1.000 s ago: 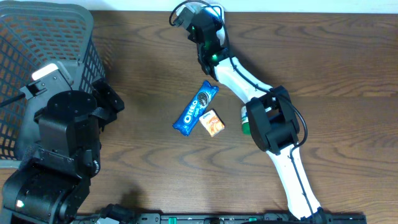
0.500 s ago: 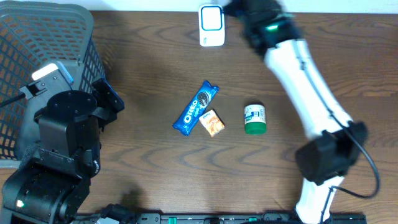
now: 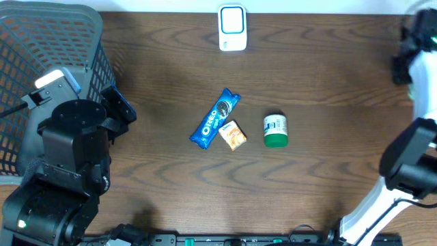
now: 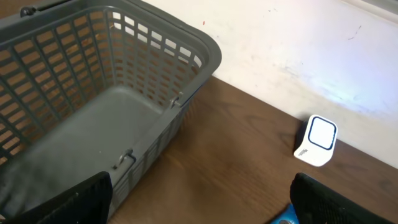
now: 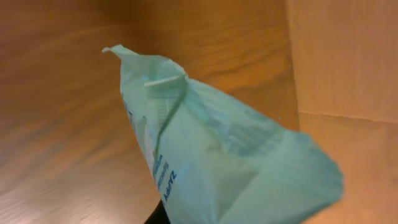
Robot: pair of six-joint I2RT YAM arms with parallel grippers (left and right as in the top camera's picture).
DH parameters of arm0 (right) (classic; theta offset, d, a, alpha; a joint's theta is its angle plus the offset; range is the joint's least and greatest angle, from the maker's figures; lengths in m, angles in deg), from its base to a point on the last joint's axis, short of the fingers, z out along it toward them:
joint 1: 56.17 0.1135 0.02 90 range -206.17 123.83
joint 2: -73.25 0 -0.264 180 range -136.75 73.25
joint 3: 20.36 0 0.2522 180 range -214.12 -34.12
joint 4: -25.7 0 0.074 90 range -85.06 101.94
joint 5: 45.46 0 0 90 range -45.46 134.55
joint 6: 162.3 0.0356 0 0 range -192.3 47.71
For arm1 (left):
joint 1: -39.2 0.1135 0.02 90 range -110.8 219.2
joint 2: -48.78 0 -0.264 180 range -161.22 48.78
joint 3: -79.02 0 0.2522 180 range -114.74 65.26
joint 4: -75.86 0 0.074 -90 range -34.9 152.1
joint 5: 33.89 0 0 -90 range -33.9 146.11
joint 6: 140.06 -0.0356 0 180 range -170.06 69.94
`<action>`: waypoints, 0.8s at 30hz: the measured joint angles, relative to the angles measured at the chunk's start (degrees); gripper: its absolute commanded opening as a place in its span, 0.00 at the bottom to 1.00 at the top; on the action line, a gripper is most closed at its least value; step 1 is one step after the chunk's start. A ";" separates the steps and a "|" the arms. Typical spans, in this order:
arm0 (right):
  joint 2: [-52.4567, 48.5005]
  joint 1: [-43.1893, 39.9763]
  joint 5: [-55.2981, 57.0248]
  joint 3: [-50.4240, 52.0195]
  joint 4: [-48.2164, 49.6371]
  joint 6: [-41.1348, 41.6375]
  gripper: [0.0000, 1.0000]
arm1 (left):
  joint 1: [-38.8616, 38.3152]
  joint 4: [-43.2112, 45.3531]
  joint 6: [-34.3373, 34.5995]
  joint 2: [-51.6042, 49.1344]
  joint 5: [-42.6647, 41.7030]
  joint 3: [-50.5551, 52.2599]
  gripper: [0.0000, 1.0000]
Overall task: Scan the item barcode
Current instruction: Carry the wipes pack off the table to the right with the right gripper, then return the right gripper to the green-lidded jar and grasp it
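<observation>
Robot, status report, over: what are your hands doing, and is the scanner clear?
Left fingers open, empty, near basket. Right fingers shut on pale green packet, held above table. Scanner at far edge, nothing in front.

Grey basket [image 4: 186,48] on table [image 4: 236,155] — white scanner [image 4: 316,140] nearby

Left arm [image 3: 72,147]: black rounded housings, pale block, thin black cable. Left tool [image 4: 200,183]: black fingers [image 4: 68,199]. Right arm [image 3: 410,160]: white links, black joint housings.
</observation>
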 measured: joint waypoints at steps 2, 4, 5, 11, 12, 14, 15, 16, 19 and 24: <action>0.00 -3.19 0.02 4.00 3.78 0.24 0.03 | 0.00 -0.02 0.00 0.00 0.00 0.00 0.91; 0.00 -5.95 0.39 8.22 6.97 0.11 0.03 | 0.00 -0.02 0.00 0.00 -0.02 0.00 0.91; 0.00 -7.19 0.85 10.25 8.55 -0.04 0.03 | 0.00 -0.02 0.00 0.00 -0.02 0.00 0.91; 0.00 -13.25 3.39 17.75 14.01 -0.94 0.57 | 0.00 -0.02 0.00 0.00 -0.02 0.00 0.91; 0.00 -13.81 3.69 17.79 14.34 -1.18 0.83 | 0.00 -0.02 0.00 0.00 -0.02 0.00 0.91; 0.02 -14.36 4.24 17.55 14.86 -0.76 0.99 | -0.02 -0.02 0.00 0.00 -0.02 0.00 0.91; 0.02 -14.32 4.20 17.33 14.56 -0.22 0.99 | 0.00 -0.02 0.00 0.00 -0.02 0.00 0.91; 0.02 -14.10 4.13 17.00 14.08 0.48 0.99 | 0.00 -0.02 0.00 0.00 -0.02 0.00 0.91; 0.90 -12.15 0.90 14.73 10.80 3.58 0.99 | 0.00 0.00 0.00 0.00 0.00 0.00 0.91; 7.56 -6.12 -13.94 12.35 5.27 7.69 0.99 | 0.00 0.00 0.00 0.00 -0.02 0.00 0.91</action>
